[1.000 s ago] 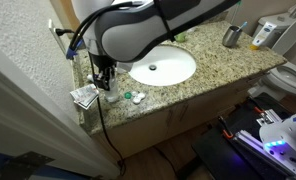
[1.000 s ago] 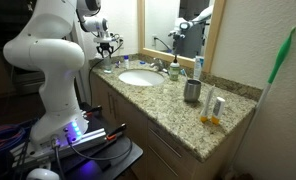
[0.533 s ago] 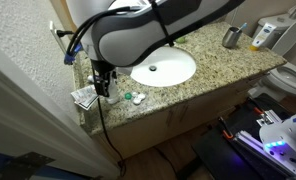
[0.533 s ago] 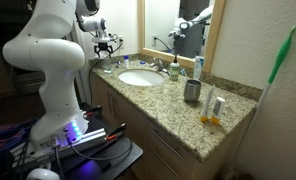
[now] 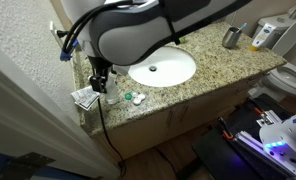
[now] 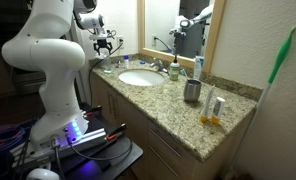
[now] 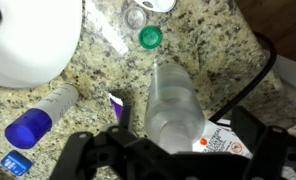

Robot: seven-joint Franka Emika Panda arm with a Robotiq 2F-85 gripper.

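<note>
Clear plastic bottle (image 7: 173, 105) stands upright near the worktop's (image 7: 218, 40) end edge, beside the sink (image 7: 28, 40), right under the tool (image 7: 173, 152) — jaws spread wide, gripping nothing — so any move is best straight up, lest a finger tip it.

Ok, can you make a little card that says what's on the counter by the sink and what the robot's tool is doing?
Place: speckled stone counter beside a white sink
Tool: tool open, fingers spread wide
Between the fingers: clear bottle, with a gap on each side
Nearby: green cap, clear cap, tube with a blue cap
</note>
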